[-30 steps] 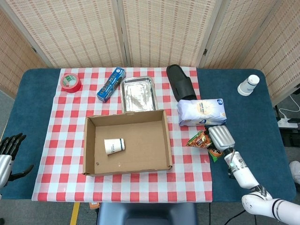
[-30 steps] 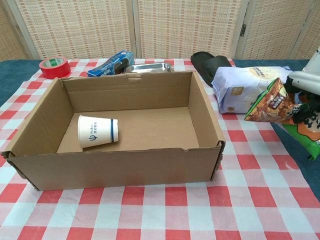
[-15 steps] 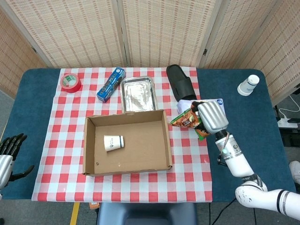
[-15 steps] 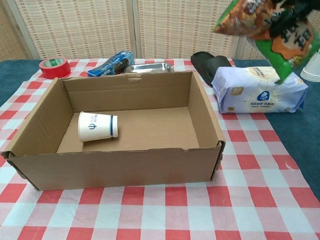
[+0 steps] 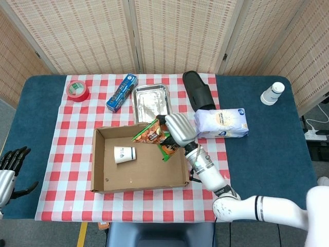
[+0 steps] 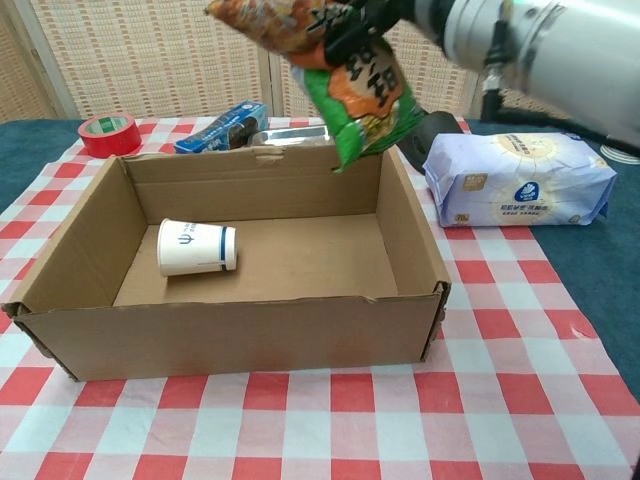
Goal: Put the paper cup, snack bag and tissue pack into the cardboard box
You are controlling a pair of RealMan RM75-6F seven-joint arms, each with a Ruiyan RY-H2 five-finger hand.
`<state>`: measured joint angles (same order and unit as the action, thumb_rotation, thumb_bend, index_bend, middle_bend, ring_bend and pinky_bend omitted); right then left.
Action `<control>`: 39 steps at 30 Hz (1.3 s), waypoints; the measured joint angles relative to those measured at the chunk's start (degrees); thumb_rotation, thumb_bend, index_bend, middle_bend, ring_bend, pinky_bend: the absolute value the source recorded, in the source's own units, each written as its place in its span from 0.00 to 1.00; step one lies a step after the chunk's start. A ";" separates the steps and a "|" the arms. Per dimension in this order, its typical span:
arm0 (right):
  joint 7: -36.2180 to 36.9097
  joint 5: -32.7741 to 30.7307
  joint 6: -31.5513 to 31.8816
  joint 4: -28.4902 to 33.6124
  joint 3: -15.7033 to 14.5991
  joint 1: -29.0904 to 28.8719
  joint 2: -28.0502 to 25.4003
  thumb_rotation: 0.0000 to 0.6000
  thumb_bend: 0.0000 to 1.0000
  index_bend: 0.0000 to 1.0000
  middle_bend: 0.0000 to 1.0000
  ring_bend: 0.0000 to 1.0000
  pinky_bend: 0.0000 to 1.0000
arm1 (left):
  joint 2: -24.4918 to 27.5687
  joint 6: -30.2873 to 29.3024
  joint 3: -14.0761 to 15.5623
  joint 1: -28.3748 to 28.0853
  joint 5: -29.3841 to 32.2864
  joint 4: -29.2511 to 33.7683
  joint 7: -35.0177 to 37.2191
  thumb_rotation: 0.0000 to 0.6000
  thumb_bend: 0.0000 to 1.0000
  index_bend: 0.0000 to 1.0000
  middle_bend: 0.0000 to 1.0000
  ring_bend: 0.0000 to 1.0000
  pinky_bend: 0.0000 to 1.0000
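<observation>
My right hand [image 5: 178,128] [image 6: 390,15] holds the orange and green snack bag [image 5: 152,136] [image 6: 340,70] in the air above the open cardboard box [image 5: 100,170] [image 6: 240,335]. A white paper cup [image 5: 124,154] [image 6: 196,247] lies on its side on the box floor at the left. The pale blue tissue pack [image 5: 221,122] [image 6: 520,178] lies on the cloth to the right of the box. My left hand [image 5: 11,162] hangs open over the table's left end, holding nothing.
Behind the box lie a metal tray [image 5: 150,102], a blue carton [image 5: 122,92] [image 6: 220,125], a red tape roll [image 5: 78,90] [image 6: 109,133] and a black slipper [image 5: 198,91] [image 6: 425,127]. A stack of white cups [image 5: 272,93] stands at the far right.
My right hand has lifted the snack bag from the cloth right of the box and carried it left, over the box. The cup and tissue pack stay put.
</observation>
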<state>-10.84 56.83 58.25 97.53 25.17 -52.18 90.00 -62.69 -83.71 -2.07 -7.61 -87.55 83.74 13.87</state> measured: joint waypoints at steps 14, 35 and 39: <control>3.16 -6.64 -16.02 -1.10 -3.39 -4.88 -3.06 1.00 0.00 0.00 0.01 0.00 0.14 | 0.34 -0.21 -0.05 0.00 -0.20 -0.33 1.35 1.00 0.22 0.00 0.00 0.00 0.00; 1.50 -7.34 -9.83 4.87 -5.37 -3.41 -12.22 1.00 0.00 0.00 0.00 0.00 0.10 | -0.14 0.13 0.05 -0.10 0.01 0.05 -0.60 1.00 0.22 0.00 0.00 0.00 0.00; 0.33 -6.83 -9.13 5.24 -5.88 -3.44 -13.04 1.00 0.00 0.00 0.00 0.00 0.09 | -0.12 0.27 -0.02 -0.14 0.20 -0.10 -0.32 1.00 0.22 0.00 0.00 0.00 0.00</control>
<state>-10.51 50.00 49.12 102.78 19.29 -55.62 76.96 -62.82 -83.44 -2.09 -7.74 -87.36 83.64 13.55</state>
